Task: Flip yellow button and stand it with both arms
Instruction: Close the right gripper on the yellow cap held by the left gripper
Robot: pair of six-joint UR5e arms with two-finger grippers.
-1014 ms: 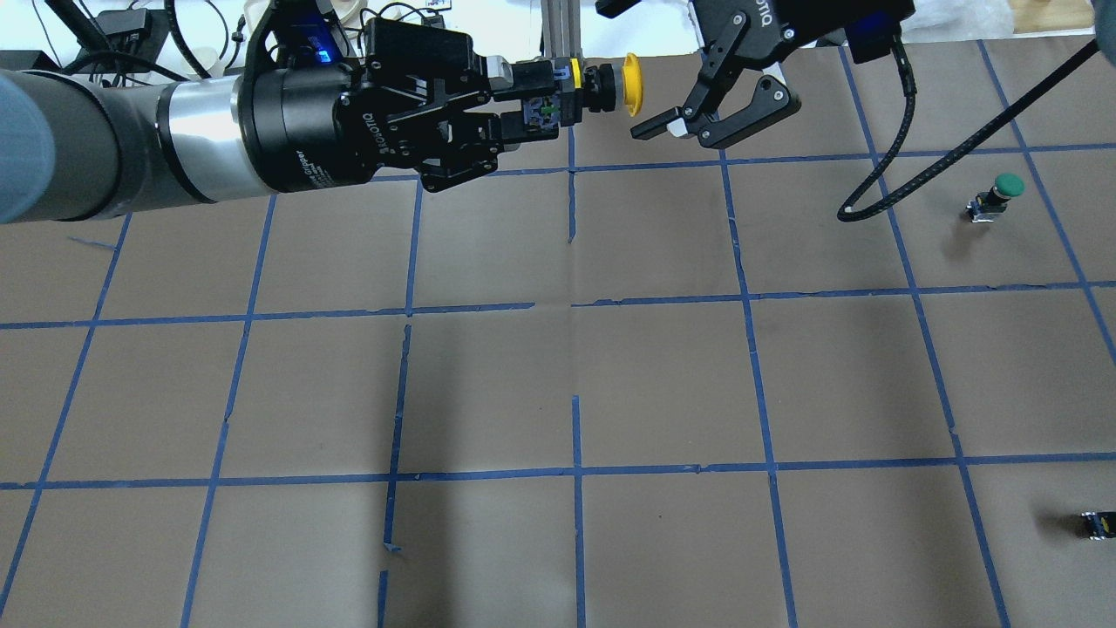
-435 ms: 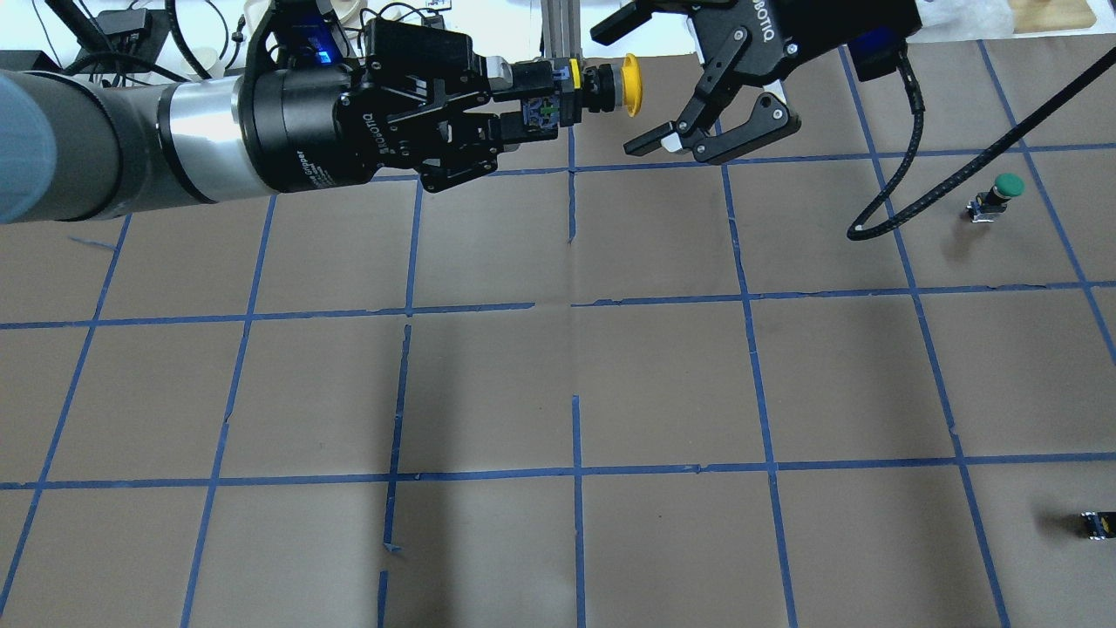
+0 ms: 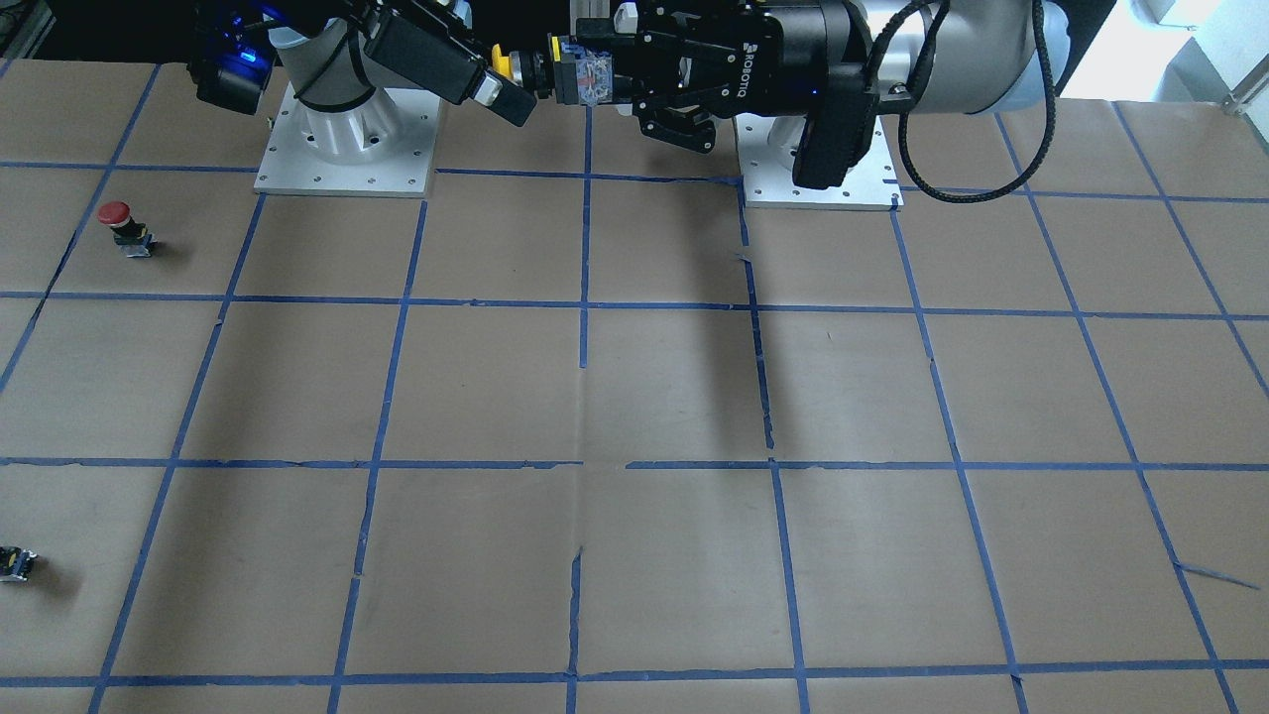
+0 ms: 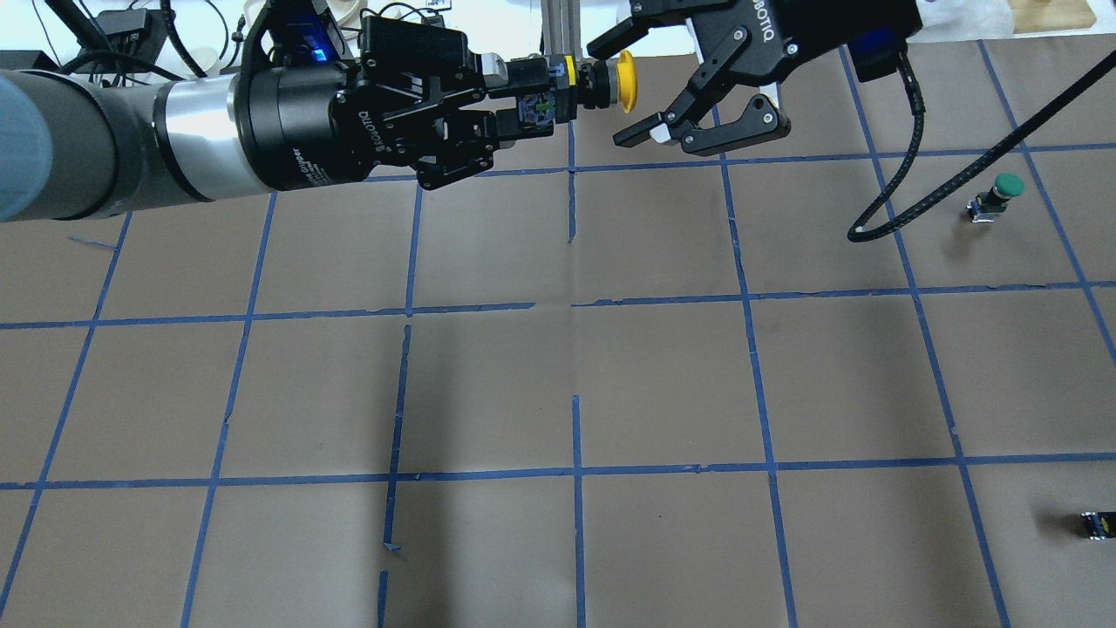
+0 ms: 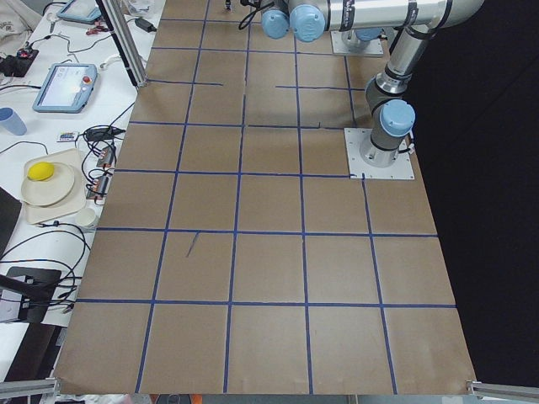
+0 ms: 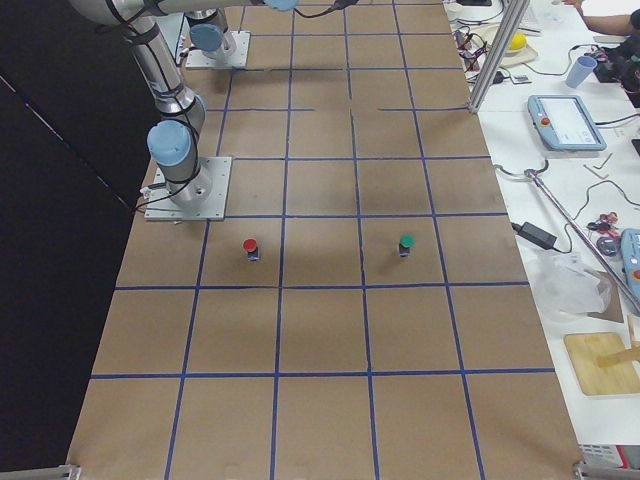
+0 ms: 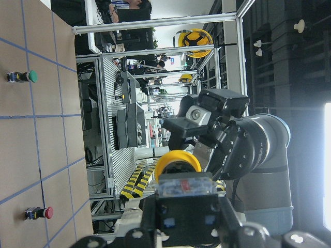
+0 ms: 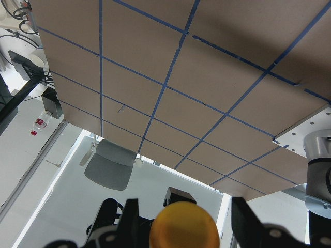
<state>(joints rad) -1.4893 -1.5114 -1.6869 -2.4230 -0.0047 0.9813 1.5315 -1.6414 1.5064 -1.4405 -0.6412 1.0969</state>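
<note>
Left end effector (image 4: 523,94) is clamped on the dark body of the yellow button (image 4: 624,70), holding it sideways in the air over the counter (image 4: 663,384), well off to the left of the green button (image 4: 1003,187). The cap sticks out free, I'd guess so the other arm can grab it. Right end effector (image 4: 609,92) is spread apart, a finger either side of that cap, not closed on it yet
</note>
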